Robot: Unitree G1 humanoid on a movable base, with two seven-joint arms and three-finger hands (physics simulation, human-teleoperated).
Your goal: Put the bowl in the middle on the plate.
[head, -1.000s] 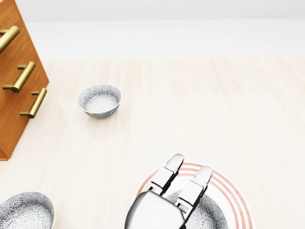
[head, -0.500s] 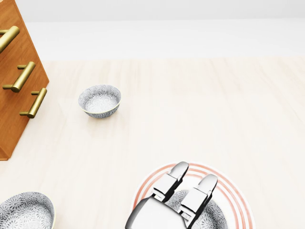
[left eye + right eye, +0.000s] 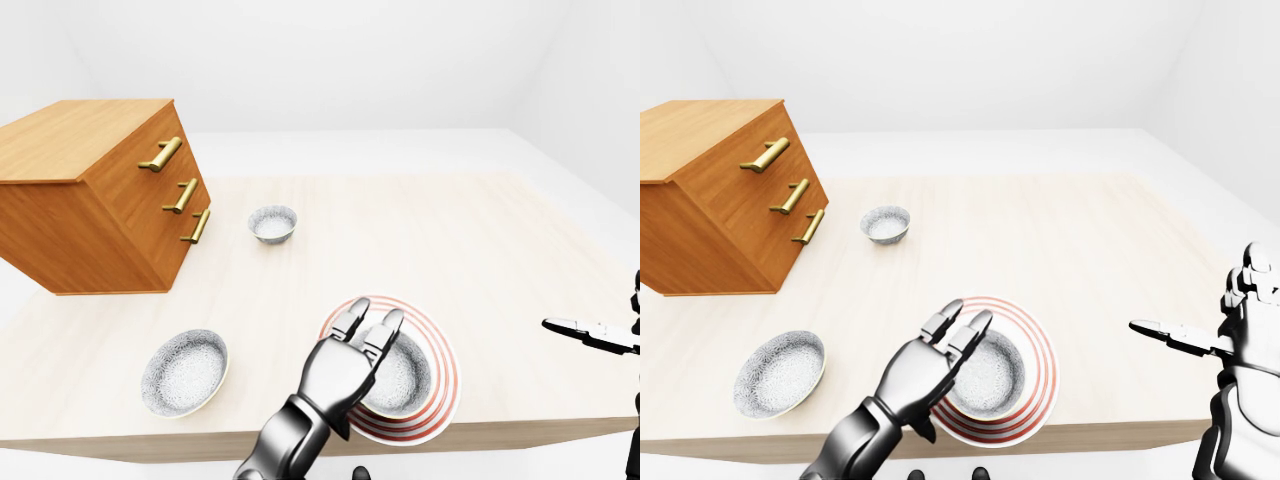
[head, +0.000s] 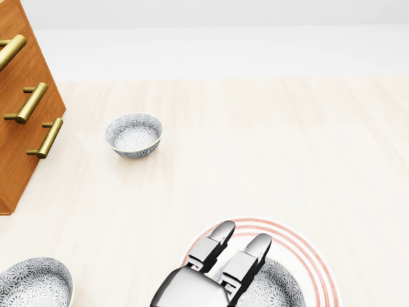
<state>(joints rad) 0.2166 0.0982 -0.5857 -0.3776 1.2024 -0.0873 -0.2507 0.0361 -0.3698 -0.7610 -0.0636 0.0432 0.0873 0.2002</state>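
Bowl (image 3: 985,375): seated in plate (image 3: 1040,345), lower centre; placement looks done. Left robot hand (image 3: 925,365): extended flat over bowl's rim, gripping nothing, apparently a release. Right robot hand (image 3: 1230,335): splayed, idle, right edge.

A bare simulated room — pale wooden table (image 3: 420,230), wooden drawer chest (image 3: 95,190) with brass handles, blank white walls (image 3: 330,60).

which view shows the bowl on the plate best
Right-eye view: the bowl shows nearly whole on the plate. Left-eye view is similar; head view cuts it at the bottom edge, behind the left hand.
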